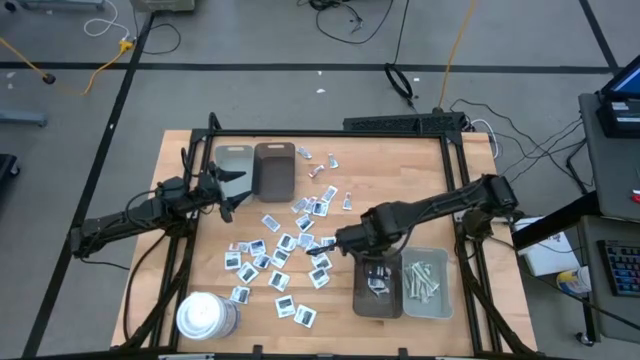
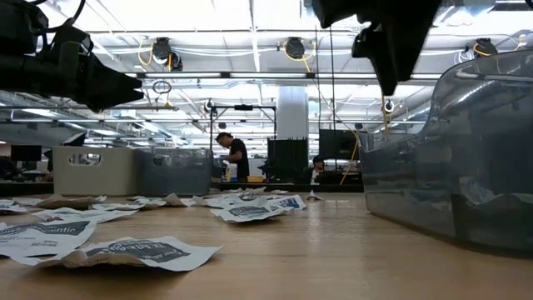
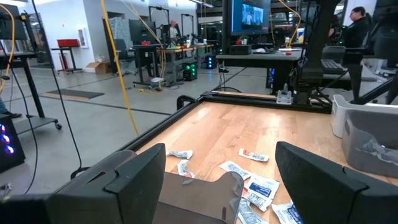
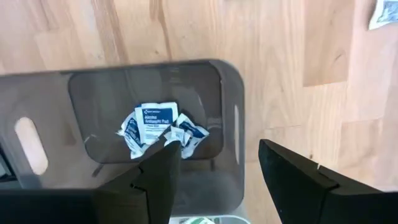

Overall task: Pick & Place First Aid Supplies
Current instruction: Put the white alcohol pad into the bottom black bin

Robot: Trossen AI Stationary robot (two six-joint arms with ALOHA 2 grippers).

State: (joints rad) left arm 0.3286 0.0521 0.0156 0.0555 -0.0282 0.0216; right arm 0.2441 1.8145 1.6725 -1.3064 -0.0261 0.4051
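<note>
Hovering over the dark tray at the table's near right, the right gripper has its fingers apart and empty. A few packets lie bunched in that tray; many more packets are scattered across the table's middle. Strips fill the pale tray beside it. The left gripper waits, fingers spread, near the far-left trays.
</note>
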